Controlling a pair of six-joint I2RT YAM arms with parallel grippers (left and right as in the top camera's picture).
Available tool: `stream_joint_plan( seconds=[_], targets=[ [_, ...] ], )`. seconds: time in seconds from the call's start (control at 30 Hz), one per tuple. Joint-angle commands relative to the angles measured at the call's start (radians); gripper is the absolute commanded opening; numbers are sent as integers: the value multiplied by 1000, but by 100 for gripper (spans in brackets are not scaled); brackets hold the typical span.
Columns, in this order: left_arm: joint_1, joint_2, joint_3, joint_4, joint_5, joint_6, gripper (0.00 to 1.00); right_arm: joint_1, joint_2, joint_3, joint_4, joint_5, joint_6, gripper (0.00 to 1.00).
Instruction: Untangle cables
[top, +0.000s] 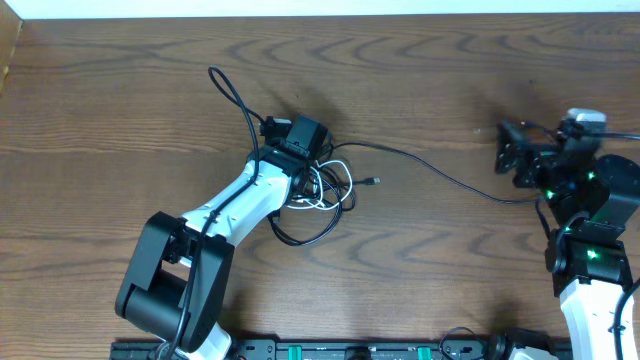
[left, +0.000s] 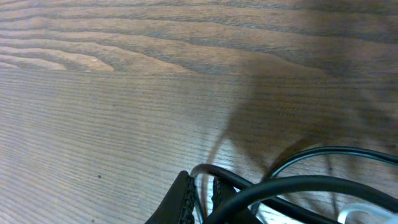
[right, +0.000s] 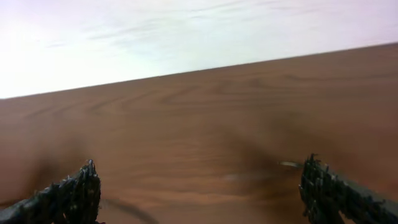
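**Left gripper** (left: 199, 196): the jaws are closed to almost nothing. In the wrist view a black cable (left: 292, 183) crosses right at the fingertips (left: 183, 199) and appears pinched there, though the contact sits at the frame's bottom edge.

**Right gripper** (right: 202, 196): the jaws are spread fully with nothing between them. It hovers over the table (top: 450, 60) at 3 o'clock, well apart from the work.

**Cables** (top: 322, 190): a knotted bundle lies just left of table centre, beside the left wrist. The white cable (top: 318, 203) is coiled in its near side, with black turns around it. A long strand (top: 450, 180) leaves the bundle toward 3 o'clock and ends near the right arm. Beyond the bundle, the loop (top: 228, 90) at 11 o'clock is the left arm's own cable.

**Assessment:** the step in hand looks like drawing one strand clear of the bundle.
- Pull slowly and low over the wood, away from the bundle.
- Ease off if the white cable starts to drag along.
- The right gripper would serve best pinning the long strand.
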Motion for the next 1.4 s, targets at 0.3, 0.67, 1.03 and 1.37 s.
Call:
stream_joint_plan(
  seconds=[0.3, 0.67, 1.03, 1.37],
  targets=[
    [6, -218, 43, 25, 288, -2, 7, 48, 56, 11, -11, -429, 304, 99],
    [6, -513, 43, 36, 439, -1, 7, 292, 159, 11, 200, -429, 477, 99],
    [5, -595, 43, 26, 566, 102, 7, 427, 167, 11, 288, -394, 340, 99],
    [5, -594, 43, 14, 587, 119, 7, 429, 178, 11, 288, -391, 336, 99]
  ],
)
